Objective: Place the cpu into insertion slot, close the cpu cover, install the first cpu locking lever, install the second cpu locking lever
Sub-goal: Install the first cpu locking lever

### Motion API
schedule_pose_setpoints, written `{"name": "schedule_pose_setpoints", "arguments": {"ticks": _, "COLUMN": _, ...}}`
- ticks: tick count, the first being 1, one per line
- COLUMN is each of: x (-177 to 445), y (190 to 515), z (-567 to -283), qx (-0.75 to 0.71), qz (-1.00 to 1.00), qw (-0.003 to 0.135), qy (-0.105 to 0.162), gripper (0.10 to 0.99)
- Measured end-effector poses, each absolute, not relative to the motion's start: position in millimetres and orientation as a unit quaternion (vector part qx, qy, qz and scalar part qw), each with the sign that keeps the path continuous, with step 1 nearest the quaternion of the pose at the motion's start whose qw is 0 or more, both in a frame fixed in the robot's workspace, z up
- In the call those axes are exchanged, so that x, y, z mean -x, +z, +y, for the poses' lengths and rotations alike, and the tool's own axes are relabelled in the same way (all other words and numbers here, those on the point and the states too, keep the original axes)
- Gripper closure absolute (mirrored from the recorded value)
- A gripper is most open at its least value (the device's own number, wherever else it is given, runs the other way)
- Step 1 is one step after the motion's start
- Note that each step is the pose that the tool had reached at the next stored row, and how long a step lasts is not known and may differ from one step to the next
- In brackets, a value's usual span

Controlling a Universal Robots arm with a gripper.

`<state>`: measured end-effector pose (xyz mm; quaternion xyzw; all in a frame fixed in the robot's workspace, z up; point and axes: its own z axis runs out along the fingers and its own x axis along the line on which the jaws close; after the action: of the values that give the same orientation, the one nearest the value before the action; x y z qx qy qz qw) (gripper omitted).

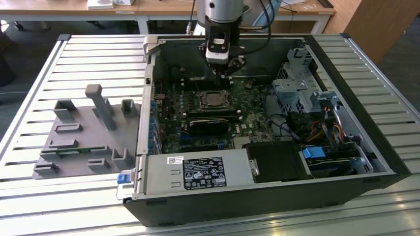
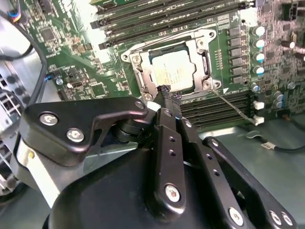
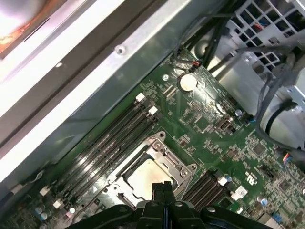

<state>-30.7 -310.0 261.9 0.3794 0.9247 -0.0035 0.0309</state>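
Note:
The cpu (image 2: 174, 71), a pale square chip, lies in the insertion slot (image 2: 206, 85) on the green motherboard. The cpu cover (image 2: 138, 71), a silvery frame, lies flat around it. A thin wire locking lever (image 2: 233, 106) angles away from one socket corner, across the memory slots. My gripper (image 2: 167, 93) is shut, its two black fingertips pressed together just over the socket's edge. I cannot tell whether they touch it. In the exterior view the gripper (image 1: 225, 73) hangs inside the open computer case, just behind the cpu (image 1: 211, 100). The first wrist view has the gripper (image 3: 162, 187) right at the cpu (image 3: 145, 176).
A grey power-supply box (image 1: 196, 172) fills the case's front. A black block (image 1: 210, 123) sits in front of the socket. A drive cage (image 1: 295, 93) and cables (image 1: 328, 132) crowd the exterior view's right. A grey fixture plate (image 1: 85, 132) lies outside on the slatted table.

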Motion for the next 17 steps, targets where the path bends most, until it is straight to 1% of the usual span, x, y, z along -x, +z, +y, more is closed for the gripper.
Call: {"name": "schedule_pose_setpoints", "arguments": {"ticks": 17, "x": 30.7, "y": 260.5, "z": -310.0, "qx": -0.236, "qz": 0.971, "qw": 0.031, "qy": 0.001, "gripper": 0.980}}
